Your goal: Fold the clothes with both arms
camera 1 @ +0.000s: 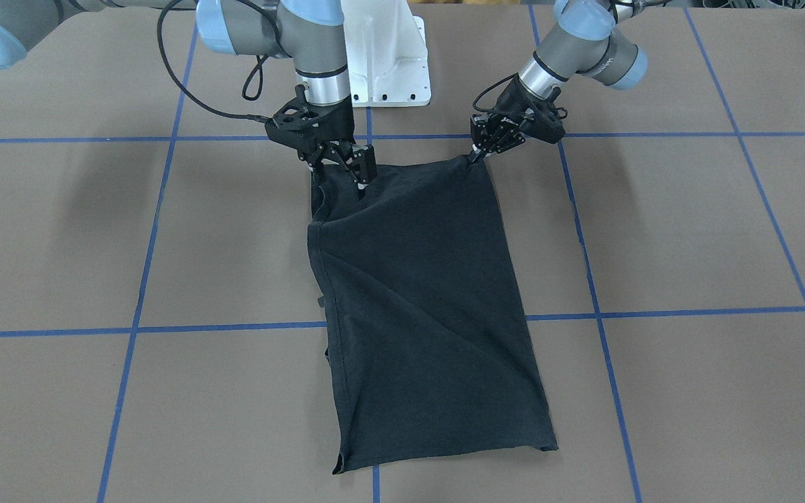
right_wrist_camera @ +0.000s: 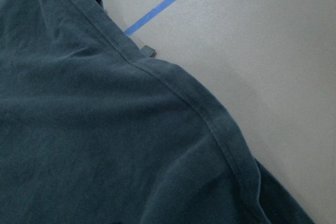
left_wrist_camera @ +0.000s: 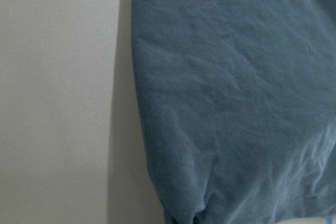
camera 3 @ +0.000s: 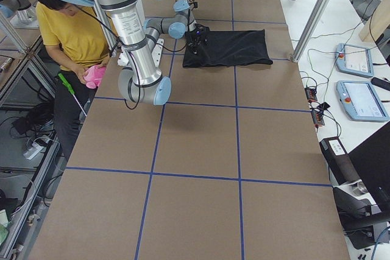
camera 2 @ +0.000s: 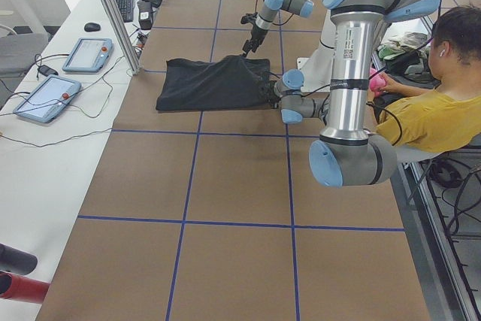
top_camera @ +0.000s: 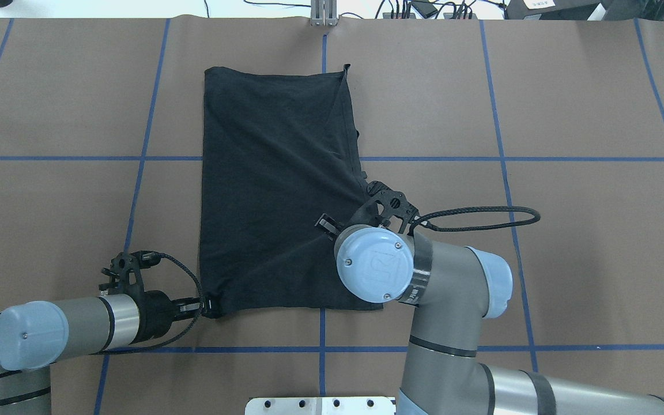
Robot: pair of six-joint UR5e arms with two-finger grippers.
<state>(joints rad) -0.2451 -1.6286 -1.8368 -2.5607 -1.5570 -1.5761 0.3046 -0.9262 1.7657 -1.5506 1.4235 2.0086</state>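
Observation:
The black T-shirt (camera 1: 430,300) lies folded into a long rectangle on the brown table (camera 1: 689,230); its graphic does not show. My left gripper (camera 1: 476,155) is shut on the shirt's near corner, low over the table, and also shows in the overhead view (top_camera: 208,305). My right gripper (camera 1: 346,175) is open above the other near edge of the shirt; in the overhead view (top_camera: 366,196) my wrist hides most of it. Creases run across the shirt (top_camera: 274,190) between the two grippers. Both wrist views show only cloth (left_wrist_camera: 236,103) (right_wrist_camera: 105,145) and table.
The white pedestal base (camera 1: 388,63) stands just behind the shirt's near edge. A cable loop (top_camera: 482,216) hangs beside my right wrist. A person in yellow (camera 2: 436,118) sits behind the robot. Tablets (camera 3: 359,98) lie on a side table.

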